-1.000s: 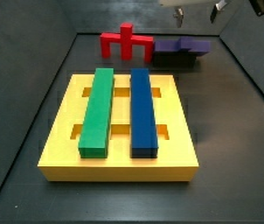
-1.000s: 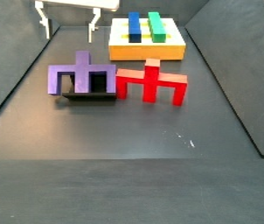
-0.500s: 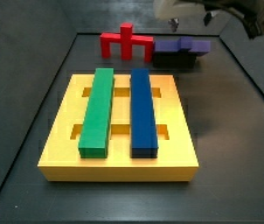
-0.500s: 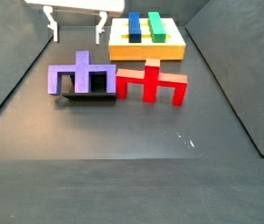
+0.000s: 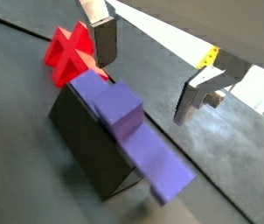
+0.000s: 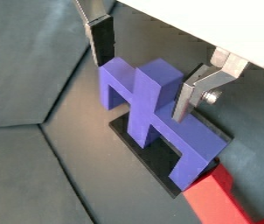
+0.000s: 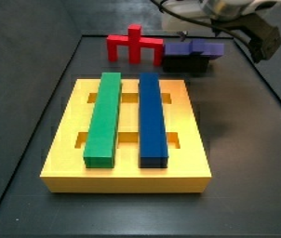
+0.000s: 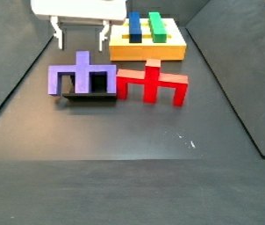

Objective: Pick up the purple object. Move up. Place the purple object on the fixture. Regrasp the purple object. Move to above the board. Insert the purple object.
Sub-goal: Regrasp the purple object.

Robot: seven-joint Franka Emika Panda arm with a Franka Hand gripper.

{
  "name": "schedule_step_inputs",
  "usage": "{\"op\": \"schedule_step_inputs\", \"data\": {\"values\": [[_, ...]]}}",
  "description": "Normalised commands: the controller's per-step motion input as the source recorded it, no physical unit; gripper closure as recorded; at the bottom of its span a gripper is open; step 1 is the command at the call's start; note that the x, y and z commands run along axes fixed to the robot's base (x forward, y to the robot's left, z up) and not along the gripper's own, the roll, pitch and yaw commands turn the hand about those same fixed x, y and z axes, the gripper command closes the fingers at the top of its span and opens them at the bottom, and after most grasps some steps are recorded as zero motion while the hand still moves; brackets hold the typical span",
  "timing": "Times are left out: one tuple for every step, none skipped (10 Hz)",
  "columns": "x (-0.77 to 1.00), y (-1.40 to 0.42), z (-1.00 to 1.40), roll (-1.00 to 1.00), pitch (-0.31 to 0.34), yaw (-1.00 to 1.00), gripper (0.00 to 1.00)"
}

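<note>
We see the purple object (image 8: 86, 76) resting on the fixture (image 8: 90, 95), with our pincer (image 8: 81, 37) hanging open above and a little behind it, its two silver fingers (image 6: 101, 37) spread wide and nothing between them. In both wrist views the fingers straddle the raised stub of the purple object (image 6: 158, 114) without touching it, so we judge the regrasp is the step in hand. The main risk, as we read it, is a descent that is not centred: one finger (image 5: 201, 88) could land on the crossbar instead of sliding past the stub, tipping the piece off the small black fixture (image 5: 90, 144) or pushing it askew so that it would not line up later for insertion. A shallow grip on the stub could also let the piece swing once lifted. The red pronged piece (image 8: 153, 83) stands just beside the fixture, close enough that a nudged purple object might knock against it. The yellow board (image 7: 125, 177) lies farther along the worktop, already carrying a green bar (image 7: 102, 118) and a blue bar (image 7: 152, 118); we cannot tell which slot remains free for the purple piece.
</note>
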Motion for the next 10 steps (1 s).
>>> {"op": "schedule_step_inputs", "data": {"values": [[0.17,0.0,-0.2,0.18,0.451,-0.18,0.0],[0.36,-0.01,-0.09,0.14,0.46,-0.15,0.0],[0.31,-0.04,-0.27,0.18,0.334,-0.15,0.0],[0.27,-0.01,-0.27,0.15,0.28,-0.14,0.0],[0.35,0.0,-0.19,0.11,0.229,-0.04,0.0],[0.29,-0.03,-0.21,0.14,0.157,-0.04,0.0],[0.24,-0.04,-0.21,0.15,0.14,-0.07,0.0],[0.22,-0.06,-0.2,0.07,0.074,-0.13,0.0],[0.0,0.0,0.0,0.0,0.0,-0.09,0.0],[0.0,0.04,0.0,-0.01,0.0,0.0,0.0]]}}
